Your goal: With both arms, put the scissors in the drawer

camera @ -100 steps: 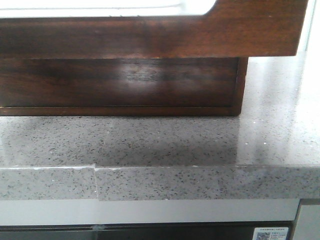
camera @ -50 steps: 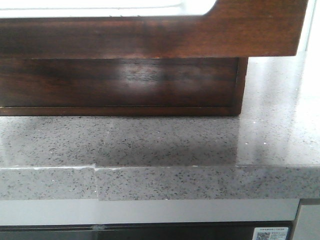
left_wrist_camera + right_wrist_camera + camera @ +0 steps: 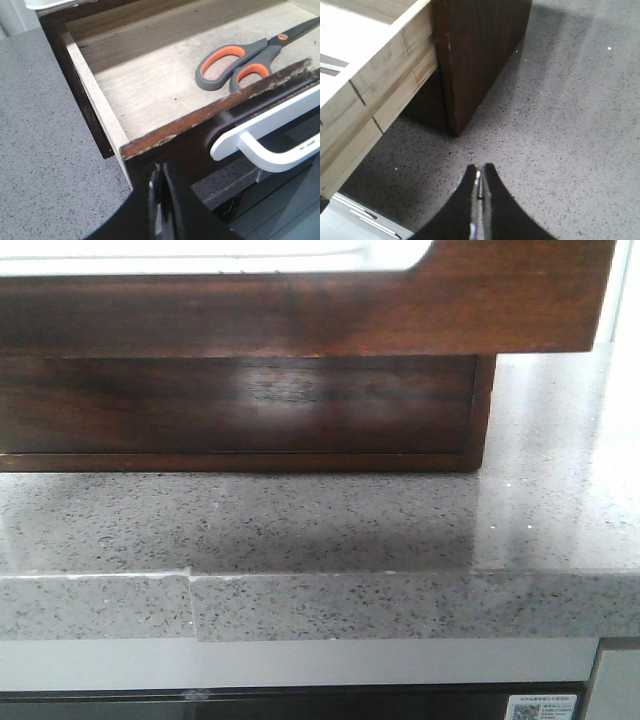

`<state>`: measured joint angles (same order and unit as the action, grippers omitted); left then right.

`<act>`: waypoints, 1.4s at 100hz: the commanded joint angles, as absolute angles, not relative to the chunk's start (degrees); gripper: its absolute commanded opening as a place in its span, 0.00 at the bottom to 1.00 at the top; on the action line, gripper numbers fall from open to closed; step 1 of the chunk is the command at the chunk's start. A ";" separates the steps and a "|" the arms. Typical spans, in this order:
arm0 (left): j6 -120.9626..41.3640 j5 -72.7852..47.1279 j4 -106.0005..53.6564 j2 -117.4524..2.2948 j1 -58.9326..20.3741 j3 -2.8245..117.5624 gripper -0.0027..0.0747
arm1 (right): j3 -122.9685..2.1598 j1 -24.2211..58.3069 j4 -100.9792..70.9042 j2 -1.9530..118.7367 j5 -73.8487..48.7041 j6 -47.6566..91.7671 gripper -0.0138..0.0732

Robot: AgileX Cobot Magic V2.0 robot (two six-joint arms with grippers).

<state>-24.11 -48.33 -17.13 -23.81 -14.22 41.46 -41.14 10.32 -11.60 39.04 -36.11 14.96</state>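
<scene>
One pr of scissors (image 3: 250, 57), grey w/ orange-lined handles, lies in one pulled-out dark wooden drawer (image 3: 165, 132), which sits in one dark wooden cabinet (image 3: 475, 55) on one grey speckled countertop (image 3: 330, 515). One white handle (image 3: 265, 145) shows on the drawer front. Two black grippers: left (image 3: 159, 197) and right (image 3: 480, 192), one per wrist cam.

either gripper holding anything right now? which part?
Nothing held. Left gripper and right gripper are both shut and empty. The scissors lie loose in the open drawer.

Speckled grey stone countertop (image 3: 330, 520), seam in its front edge (image 3: 192, 605).
</scene>
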 commanded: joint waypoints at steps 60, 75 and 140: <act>-2.81 -5.58 -3.70 -7.03 -7.17 9.59 0.01 | -42.53 9.82 -12.29 38.69 -32.30 15.01 0.08; 0.00 -1.51 -3.95 -1.46 -4.26 1.11 0.01 | -42.53 9.82 -12.29 38.69 -32.30 15.01 0.08; 2.39 -0.40 -1.35 2.03 -1.75 -1.84 0.01 | -42.53 9.82 -12.29 38.69 -32.17 15.01 0.08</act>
